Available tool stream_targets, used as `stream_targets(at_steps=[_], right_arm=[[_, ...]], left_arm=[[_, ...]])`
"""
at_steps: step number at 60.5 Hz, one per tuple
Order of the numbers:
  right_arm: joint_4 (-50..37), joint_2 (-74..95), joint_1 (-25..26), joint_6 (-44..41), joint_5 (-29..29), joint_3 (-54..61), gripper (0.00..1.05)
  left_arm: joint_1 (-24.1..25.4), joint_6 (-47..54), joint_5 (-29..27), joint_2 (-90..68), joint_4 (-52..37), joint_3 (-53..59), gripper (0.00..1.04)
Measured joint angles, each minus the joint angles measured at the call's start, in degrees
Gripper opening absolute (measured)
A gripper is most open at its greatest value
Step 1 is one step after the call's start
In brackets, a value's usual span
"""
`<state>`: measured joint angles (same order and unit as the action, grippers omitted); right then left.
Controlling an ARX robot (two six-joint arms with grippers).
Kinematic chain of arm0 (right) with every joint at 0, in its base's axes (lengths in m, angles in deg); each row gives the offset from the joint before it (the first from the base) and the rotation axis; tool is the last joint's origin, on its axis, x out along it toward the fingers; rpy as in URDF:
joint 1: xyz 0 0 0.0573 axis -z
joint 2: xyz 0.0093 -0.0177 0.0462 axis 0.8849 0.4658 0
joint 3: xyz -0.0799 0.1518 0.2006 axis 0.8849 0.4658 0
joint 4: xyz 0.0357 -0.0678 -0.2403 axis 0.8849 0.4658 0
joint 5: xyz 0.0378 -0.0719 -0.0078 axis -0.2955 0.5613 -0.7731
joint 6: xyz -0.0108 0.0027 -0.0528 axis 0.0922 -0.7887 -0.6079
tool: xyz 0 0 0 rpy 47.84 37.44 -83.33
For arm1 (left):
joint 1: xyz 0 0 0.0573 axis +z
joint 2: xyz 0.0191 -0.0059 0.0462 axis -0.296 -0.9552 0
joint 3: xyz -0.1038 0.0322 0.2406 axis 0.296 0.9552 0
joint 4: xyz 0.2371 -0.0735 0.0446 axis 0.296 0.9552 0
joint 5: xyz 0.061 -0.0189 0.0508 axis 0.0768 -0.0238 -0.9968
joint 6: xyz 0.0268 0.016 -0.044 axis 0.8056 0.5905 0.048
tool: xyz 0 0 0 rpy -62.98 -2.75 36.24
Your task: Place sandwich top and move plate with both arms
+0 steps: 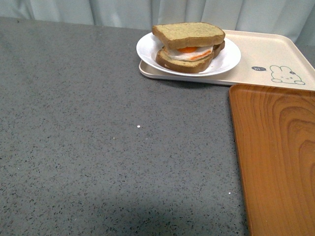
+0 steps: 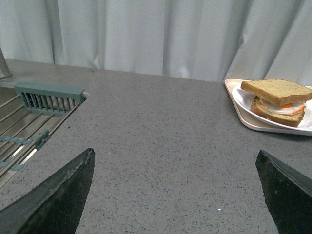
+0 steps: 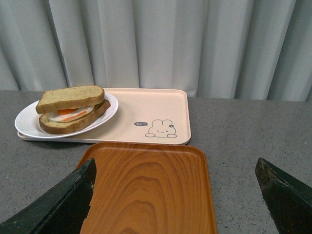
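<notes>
Sandwich top (image 1: pixel 188 33) already sits on the egg on the plate (image 1: pixel 147 49), which rests on the rabbit tray's (image 1: pixel 261 54) left end, so with both pincers (image 2: pixel 175 195) (image 3: pixel 175 195) spread and empty, I'd grip opposite rims, lifting level.

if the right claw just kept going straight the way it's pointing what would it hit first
Probably the wooden tray, which lies directly below and ahead of the open right claw. Past it sits the beige rabbit tray, then the curtain. Depth is unclear, so it might pass above both trays.
</notes>
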<state>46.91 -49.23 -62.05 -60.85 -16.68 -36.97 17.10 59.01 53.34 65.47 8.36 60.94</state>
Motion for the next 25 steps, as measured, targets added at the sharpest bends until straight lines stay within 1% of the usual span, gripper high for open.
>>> stream_targets(at_steps=[25], right_arm=[[0.0,0.0,0.0,0.0,0.0,0.0,0.96]], left_arm=[[0.0,0.0,0.0,0.0,0.0,0.02,0.98]])
